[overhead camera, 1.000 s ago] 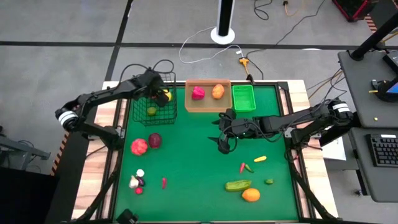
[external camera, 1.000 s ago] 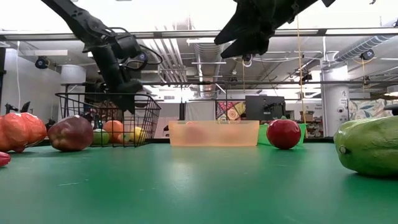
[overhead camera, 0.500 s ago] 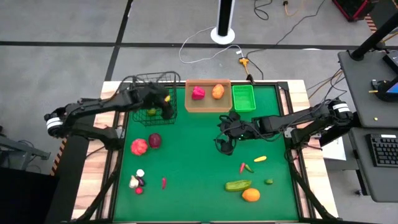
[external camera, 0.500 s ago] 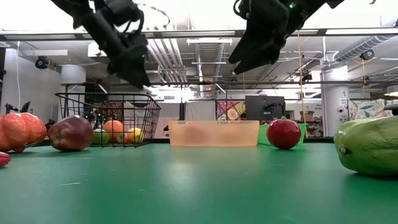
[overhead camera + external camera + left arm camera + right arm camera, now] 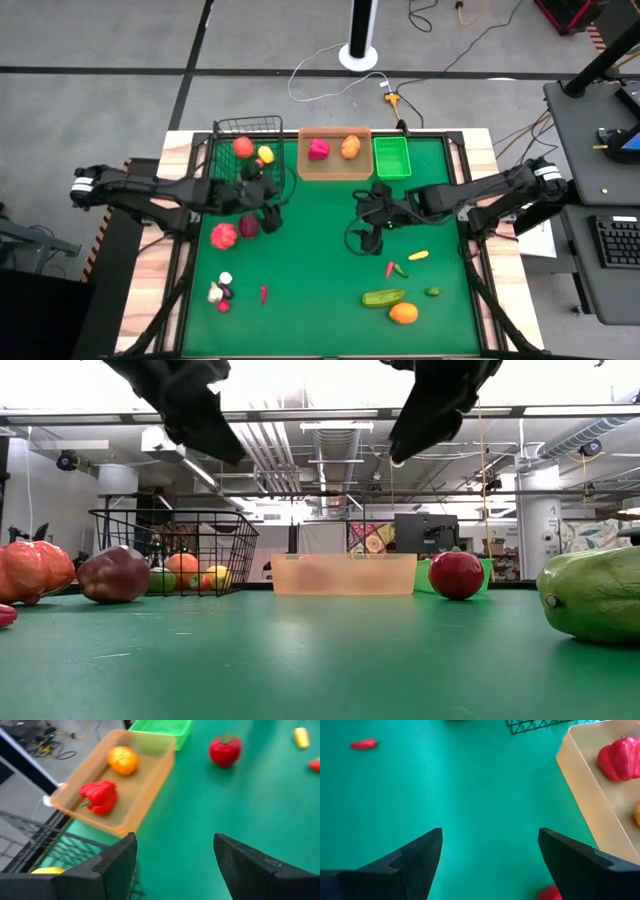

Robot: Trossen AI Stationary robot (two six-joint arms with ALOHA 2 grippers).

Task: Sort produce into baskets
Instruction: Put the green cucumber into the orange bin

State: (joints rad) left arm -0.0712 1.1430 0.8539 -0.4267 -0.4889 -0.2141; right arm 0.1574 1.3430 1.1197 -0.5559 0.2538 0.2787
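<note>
My left gripper [image 5: 268, 215] [image 5: 175, 865] is open and empty. It hangs above the green mat just in front of the black wire basket [image 5: 228, 172], near a dark red fruit [image 5: 249, 226] and a red-pink fruit [image 5: 224, 236]. The basket holds a red-orange piece [image 5: 242, 147] and a yellow one [image 5: 265, 155]. My right gripper [image 5: 366, 240] [image 5: 490, 865] is open and empty above mid-table. A red tomato [image 5: 224, 750] [image 5: 456, 574] lies on the mat close by it. The tan tray [image 5: 306, 170] holds a red pepper [image 5: 319, 150] and an orange piece [image 5: 350, 147]. The green bin [image 5: 391, 157] stands to its right.
On the near right lie a yellow chilli [image 5: 418, 256], a red chilli [image 5: 390, 269], a green chilli [image 5: 401, 270], a cucumber [image 5: 383, 298], an orange [image 5: 403, 313] and a small green piece [image 5: 432, 292]. On the near left lie small white, purple and red pieces [image 5: 220, 292] and a red chilli [image 5: 263, 294].
My left gripper has risen out of the wire basket and gone toward the table's near edge, and now hangs over the mat in front of the basket. My right gripper has shifted slightly toward the near right.
</note>
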